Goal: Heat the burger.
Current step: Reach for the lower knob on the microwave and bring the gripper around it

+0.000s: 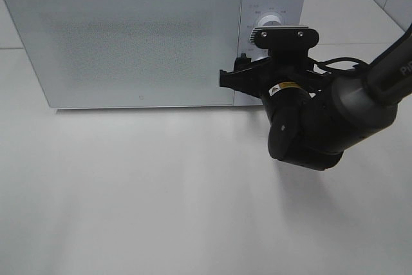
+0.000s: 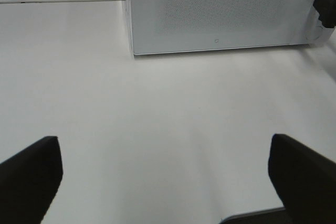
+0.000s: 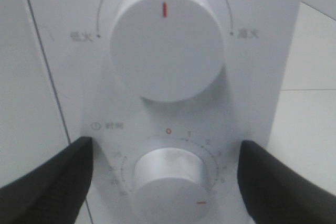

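Observation:
The burger is out of view in every frame. A white microwave (image 1: 129, 37) stands at the back of the table with its door closed. My right gripper (image 1: 233, 74) is at its control panel (image 3: 262, 66), open. Its fingers (image 3: 47, 182) stand on either side of the lower timer knob (image 3: 168, 184) with gaps to it. The knob's red mark points to the lower right. Above it is the larger power knob (image 3: 167, 51), its red mark straight up. My left gripper (image 2: 164, 141) hangs open over bare table in front of the microwave (image 2: 220, 9), holding nothing.
The white tabletop (image 1: 161, 191) stretches out in front of the microwave. The right arm's black body (image 1: 309, 127) reaches in from the right edge, just before the microwave's right front corner. The left arm does not show in the exterior high view.

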